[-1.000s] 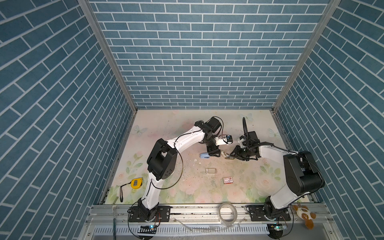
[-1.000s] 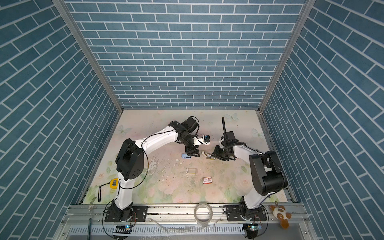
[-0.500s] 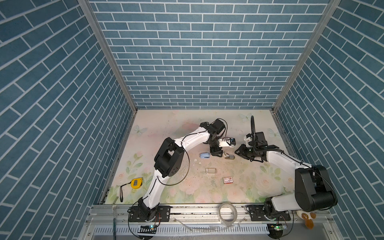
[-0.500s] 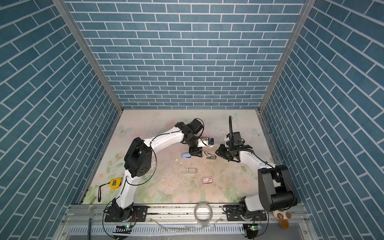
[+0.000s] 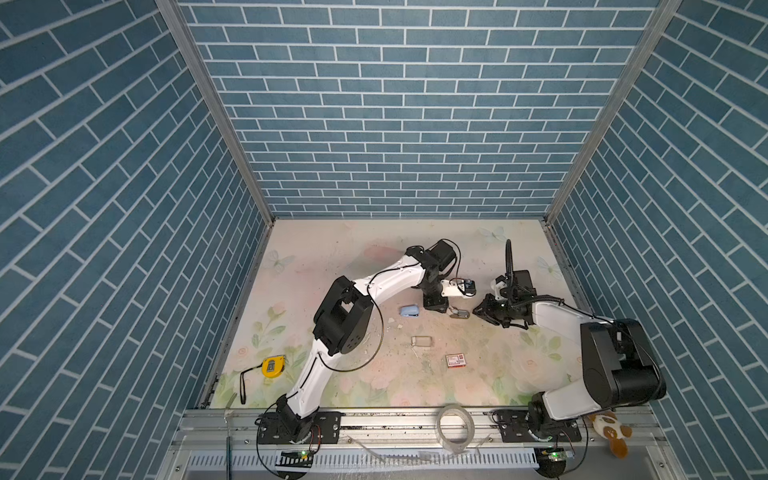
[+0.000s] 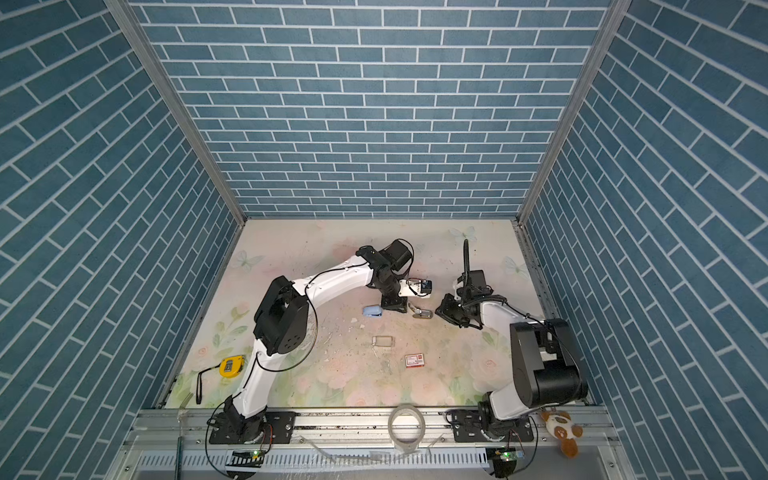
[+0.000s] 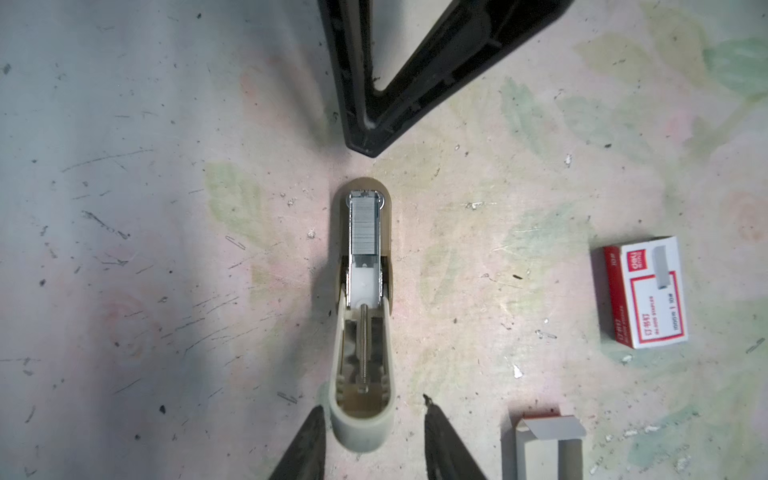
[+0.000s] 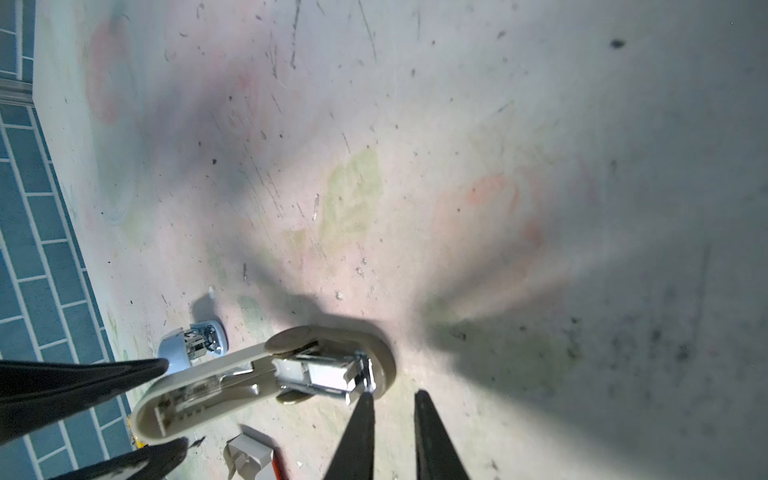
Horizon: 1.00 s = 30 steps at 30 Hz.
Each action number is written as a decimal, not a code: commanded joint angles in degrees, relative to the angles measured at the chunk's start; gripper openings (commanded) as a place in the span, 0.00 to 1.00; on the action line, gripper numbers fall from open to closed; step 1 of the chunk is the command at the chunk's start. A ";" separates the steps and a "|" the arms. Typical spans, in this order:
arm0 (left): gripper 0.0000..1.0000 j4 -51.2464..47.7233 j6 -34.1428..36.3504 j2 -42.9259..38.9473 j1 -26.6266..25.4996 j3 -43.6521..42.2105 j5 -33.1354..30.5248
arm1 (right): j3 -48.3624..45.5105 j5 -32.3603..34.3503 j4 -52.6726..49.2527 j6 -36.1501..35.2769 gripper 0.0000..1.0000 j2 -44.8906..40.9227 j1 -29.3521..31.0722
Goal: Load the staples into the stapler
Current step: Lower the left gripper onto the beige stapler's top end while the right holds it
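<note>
Left wrist view: the left gripper (image 7: 372, 403) straddles the raised lid of the beige stapler (image 7: 362, 345), jaws set fairly narrow but not clamped, one finger against the lid, a gap at the other. At the stapler's nose the right gripper (image 8: 392, 395) stands nearly closed, a thin slit between its fingers, holding nothing, its tips just beside the magazine's front end. In both top views bare floral mat (image 5: 332, 257) runs from the grippers to the back wall, while the right arm's elbow sits near the right-hand wall. The staples (image 7: 365, 226), a silvery-grey ridged strip, lie in the open magazine at its front, a white pusher behind them. Near the stapler lie a grey cardboard tray (image 7: 540, 451) and a white-and-red staple box (image 7: 642, 293), its face bearing a drawing of a staple strip and sideways print too small to read surely. A pale blue stapler (image 8: 195, 343) lies just beside the left gripper; a yellow tape measure (image 5: 273, 366) sits well apart near the mat's left edge.
</note>
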 commanded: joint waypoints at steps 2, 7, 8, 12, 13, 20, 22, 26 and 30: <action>0.41 -1.92 0.80 0.37 -0.28 0.46 -0.43 | 2.03 -2.43 1.14 -0.58 0.19 2.12 -0.22; 0.40 -1.55 0.70 0.71 -0.28 0.97 -0.24 | 2.57 -4.04 1.28 -1.24 0.19 3.46 -0.29; 0.38 -1.66 0.71 0.84 -0.28 1.16 -0.15 | 2.67 -4.09 1.17 -1.36 0.19 3.70 -0.33; 0.34 -2.27 0.77 1.41 -0.36 2.07 0.37 | 3.01 -4.52 1.02 -1.72 0.19 5.05 -0.32; 0.33 -2.42 0.74 1.50 -0.36 2.26 0.53 | 3.10 -4.72 1.14 -1.81 0.19 5.33 -0.35; 0.25 -2.63 0.82 1.85 -0.45 2.82 1.08 | 3.19 -5.01 1.13 -2.07 0.17 6.66 -0.35; 0.23 -2.69 0.84 1.85 -0.54 2.90 1.39 | 3.27 -4.92 0.98 -2.35 0.16 6.98 -0.31; 0.23 -2.89 0.98 2.33 -0.72 3.65 1.41 | 3.46 -5.01 0.71 -2.73 0.15 7.61 -0.35; 0.22 -3.18 0.75 2.97 -0.87 4.65 1.43 | 3.50 -5.01 0.29 -3.21 0.14 7.92 -0.33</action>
